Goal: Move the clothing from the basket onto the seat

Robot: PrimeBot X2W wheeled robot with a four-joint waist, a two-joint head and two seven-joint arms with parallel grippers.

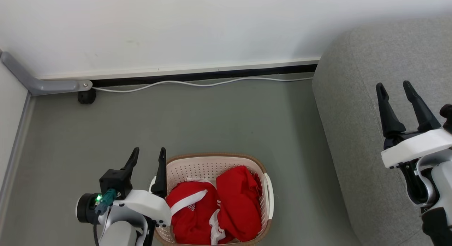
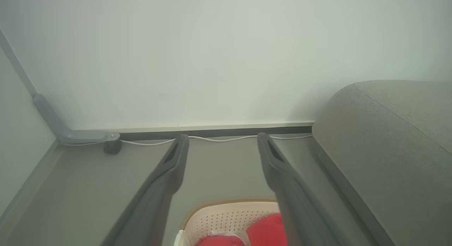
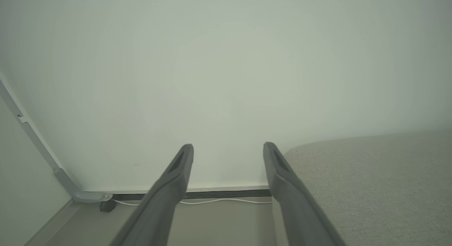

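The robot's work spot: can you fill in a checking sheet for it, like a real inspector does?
Surface: grey floor; the basket stands on it.
Job's things: the red clothing lies inside the basket; the grey seat stands to the basket's right, with no clothing on the part that shows.
Clutter: nothing seen.
Grippers: left gripper open, by the basket's left rim, holding nothing; right gripper open, over the seat in the head view, holding nothing.
Cables: a white cable lies along the foot of the wall.
Surroundings: white wall; a grey bracket in the left corner, with a small black knob below its end.
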